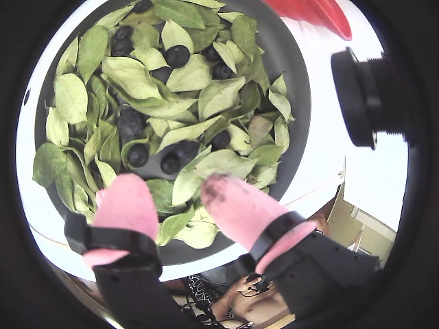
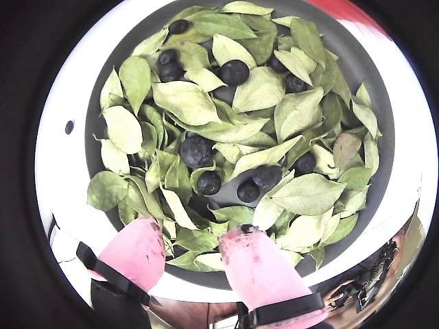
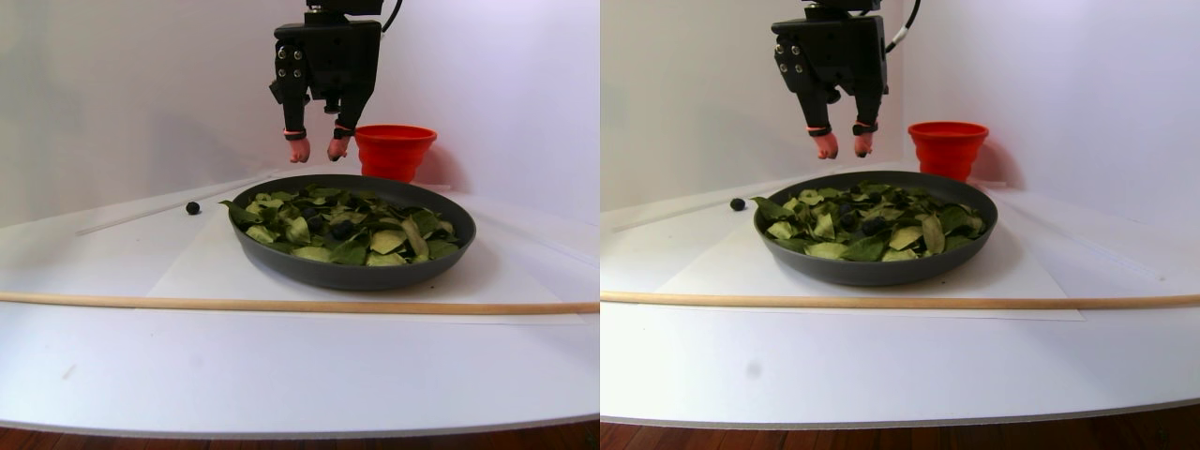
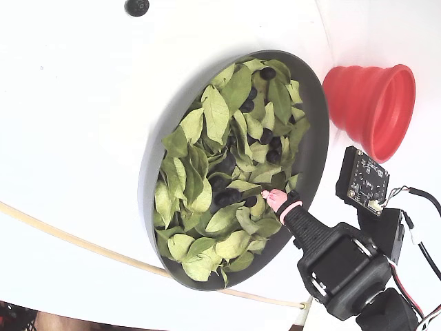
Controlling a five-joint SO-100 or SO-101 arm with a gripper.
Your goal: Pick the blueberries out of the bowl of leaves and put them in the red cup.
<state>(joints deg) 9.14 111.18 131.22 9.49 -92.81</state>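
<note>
From my stereo pair view, going left to right: a stray dark berry (image 3: 192, 207) sits on the white surface (image 3: 281, 375) just left of the bowl of leaves (image 3: 352, 272), outside its rim. A thin wooden rod (image 3: 281, 305) lies across the surface in front of the bowl. My tool (image 3: 318, 148) hangs above the bowl's back left part, clear of the leaves, with its two pink-tipped fingers (image 3: 299, 150) parted by a moderate gap and nothing between them. The red cup (image 3: 395, 150) stands upright behind the bowl, to the right of the tool and close to the bowl's far rim.

In a wrist view the tool (image 2: 195, 240) comes in from the bottom edge over the near rim of the bowl. The blueberries (image 2: 196, 151) lie scattered among the leaves ahead of the fingertips: a cluster of four near the bowl's middle, just beyond the tool, and several more toward the far rim. None touches the fingers. In the other wrist view the cup (image 1: 315, 15) shows only as a red sliver at the top edge, past the bowl's far side.

In the fixed view the tool (image 4: 273, 200) hovers over the bowl's right side, with the cup (image 4: 372, 107) at upper right, beside the bowl.
</note>
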